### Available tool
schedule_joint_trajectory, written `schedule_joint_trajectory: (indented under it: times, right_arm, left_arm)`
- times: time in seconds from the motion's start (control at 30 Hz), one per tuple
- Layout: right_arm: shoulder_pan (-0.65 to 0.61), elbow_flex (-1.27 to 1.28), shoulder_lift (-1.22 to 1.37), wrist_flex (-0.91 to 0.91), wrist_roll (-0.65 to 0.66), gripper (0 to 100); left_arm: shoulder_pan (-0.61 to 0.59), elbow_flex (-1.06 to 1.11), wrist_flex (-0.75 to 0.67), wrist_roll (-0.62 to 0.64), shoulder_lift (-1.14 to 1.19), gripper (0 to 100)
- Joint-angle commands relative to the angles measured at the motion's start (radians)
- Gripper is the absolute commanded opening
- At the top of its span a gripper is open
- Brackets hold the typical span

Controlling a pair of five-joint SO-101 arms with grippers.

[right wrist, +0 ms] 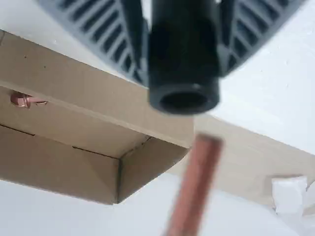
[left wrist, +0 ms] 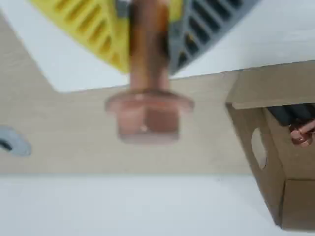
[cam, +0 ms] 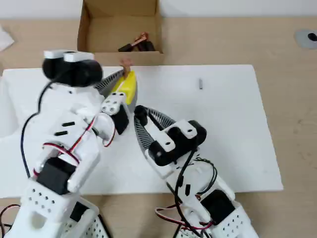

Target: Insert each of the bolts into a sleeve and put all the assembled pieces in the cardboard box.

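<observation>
While your left gripper (left wrist: 147,32) pinches the bolt (left wrist: 147,115) by its shank between the yellow and grey jaws, the hex head hangs free past the fingertips, just short of the box (cam: 121,57) over the edge of the white board (cam: 228,144). Your right gripper (right wrist: 184,34) is clamped on the sleeve (right wrist: 184,83), jaws on either side of its body, open mouth clear of them and facing the bolt. The bolt's copper shank shows near that mouth but not in it, so I judge the insertion is not yet done. Expect the bolt to be solid metal: stiff, dense for its size, with a smooth shank that could slide or twist in the jaws. Grip it close to the head and leave the tip bare. The sleeve looks like a rigid dark tube, light and round enough to roll, so hold it around the middle and never over the bore. Now the count: one bolt in hand, one sleeve in hand, one box. Inside it I make out two assembled pieces (cam: 138,45), dark bodies with copper ends, though they overlap and I can't be sure. One small grey bit (cam: 200,83) lies alone on the board, well apart from both arms and too small to identify.
</observation>
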Motion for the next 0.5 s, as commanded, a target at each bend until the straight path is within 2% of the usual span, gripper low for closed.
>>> schedule_joint_trajectory:
  times: [0.0,0.33,0.47]
  right_arm:
    - [0.004,-0.028,0.005,0.0,-0.011,0.9]
    - [0.004,-0.024,0.005,0.002,-0.011,0.9]
    - [0.004,-0.005,0.005,0.002,-0.011,0.9]
  left_arm:
    - [0.02,0.005,-0.066,-0.02,-0.024,0]
    - [0.028,-0.057,-0.066,-0.02,-0.024,0]
    - [0.109,-0.083,-0.043,-0.02,-0.024,0]
